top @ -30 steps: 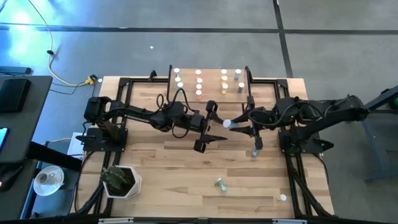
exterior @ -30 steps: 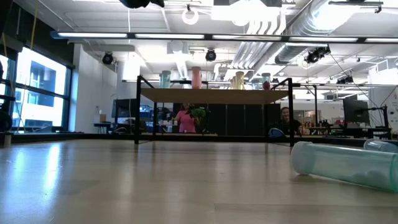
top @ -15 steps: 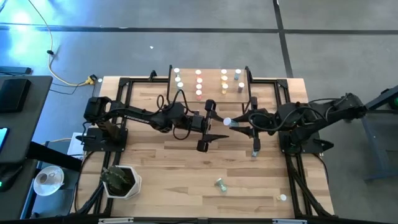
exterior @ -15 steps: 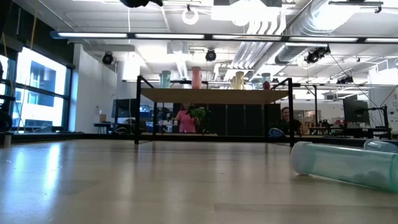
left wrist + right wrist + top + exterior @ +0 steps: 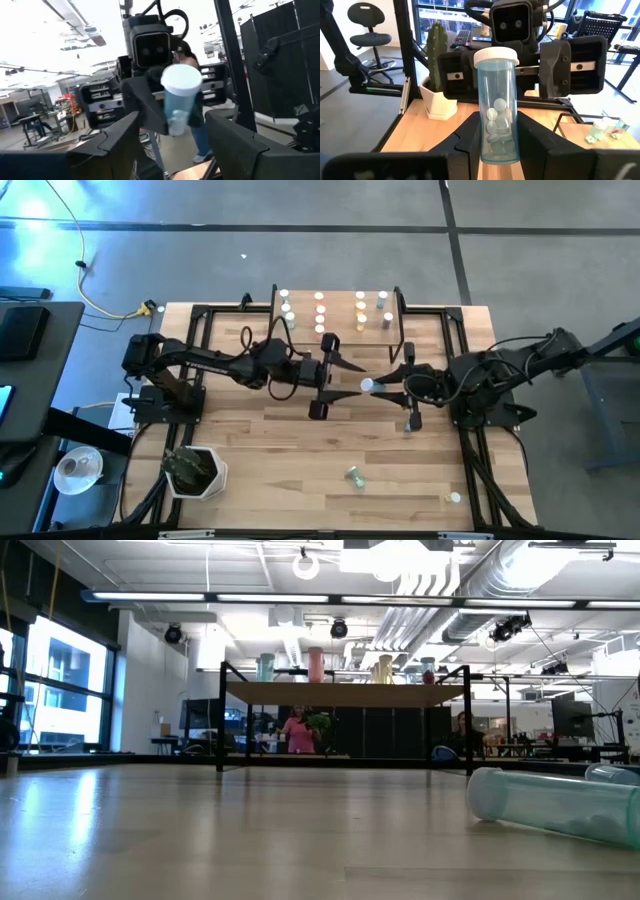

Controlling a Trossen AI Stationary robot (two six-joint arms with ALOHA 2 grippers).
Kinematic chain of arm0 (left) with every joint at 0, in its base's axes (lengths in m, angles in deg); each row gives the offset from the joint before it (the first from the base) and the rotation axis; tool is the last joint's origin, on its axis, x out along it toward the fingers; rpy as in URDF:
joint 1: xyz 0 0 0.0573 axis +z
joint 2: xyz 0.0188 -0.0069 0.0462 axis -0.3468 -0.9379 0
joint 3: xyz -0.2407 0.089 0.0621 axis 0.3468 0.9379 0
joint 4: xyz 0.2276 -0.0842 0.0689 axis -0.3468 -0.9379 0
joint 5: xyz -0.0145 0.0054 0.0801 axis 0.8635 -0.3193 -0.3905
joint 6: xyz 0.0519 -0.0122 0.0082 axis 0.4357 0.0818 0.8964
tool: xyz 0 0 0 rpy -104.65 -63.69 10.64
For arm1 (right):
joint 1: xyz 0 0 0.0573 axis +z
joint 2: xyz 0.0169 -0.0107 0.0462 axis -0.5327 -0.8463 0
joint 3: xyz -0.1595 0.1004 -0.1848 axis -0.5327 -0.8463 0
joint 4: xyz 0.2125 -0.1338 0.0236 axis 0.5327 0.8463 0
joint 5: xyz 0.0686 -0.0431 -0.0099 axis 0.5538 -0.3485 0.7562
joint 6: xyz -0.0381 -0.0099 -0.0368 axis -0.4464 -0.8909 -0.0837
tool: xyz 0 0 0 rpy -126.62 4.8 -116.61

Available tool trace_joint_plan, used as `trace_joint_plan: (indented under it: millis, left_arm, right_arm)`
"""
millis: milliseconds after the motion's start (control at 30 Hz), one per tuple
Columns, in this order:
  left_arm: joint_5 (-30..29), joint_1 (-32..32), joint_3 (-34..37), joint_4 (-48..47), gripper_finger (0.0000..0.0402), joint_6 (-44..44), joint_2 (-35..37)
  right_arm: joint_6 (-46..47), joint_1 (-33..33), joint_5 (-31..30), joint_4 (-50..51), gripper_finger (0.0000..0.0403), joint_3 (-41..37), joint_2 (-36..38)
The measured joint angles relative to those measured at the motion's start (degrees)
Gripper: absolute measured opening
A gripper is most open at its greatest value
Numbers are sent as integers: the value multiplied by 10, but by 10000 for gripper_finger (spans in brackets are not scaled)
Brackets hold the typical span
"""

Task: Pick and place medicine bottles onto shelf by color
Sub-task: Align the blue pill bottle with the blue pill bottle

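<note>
Overhead looks straight down; low view skims the tabletop; wrist cameras face each other closely.

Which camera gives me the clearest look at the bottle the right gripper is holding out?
The right wrist view: the bottle fills it, upright, pills visible, clamped by the right gripper. The left wrist view shows it blurred; the high view only its white cap and part of its body; the low view misses it.

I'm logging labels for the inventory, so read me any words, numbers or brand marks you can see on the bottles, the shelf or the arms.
None can be read.
The bottle shut in the right gripper is clear, with no label showing.
The bottles on the shelf are too small to tell.
The left gripper, open, shows no marking.
</note>
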Motion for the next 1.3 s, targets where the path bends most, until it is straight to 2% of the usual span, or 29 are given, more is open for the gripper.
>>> trace_joint_plan:
  millis: [367,767,1300]
  left_arm:
    - [12,-6,0,0,216,0,0]
    - [25,-6,0,0,213,-7,-1]
    - [27,-6,0,-4,113,0,0]
  right_arm:
    - [-42,-3,-14,-66,89,0,-56]
    - [-51,-3,-40,-86,89,0,-74]
    - [-59,-3,-43,-88,89,0,-73]
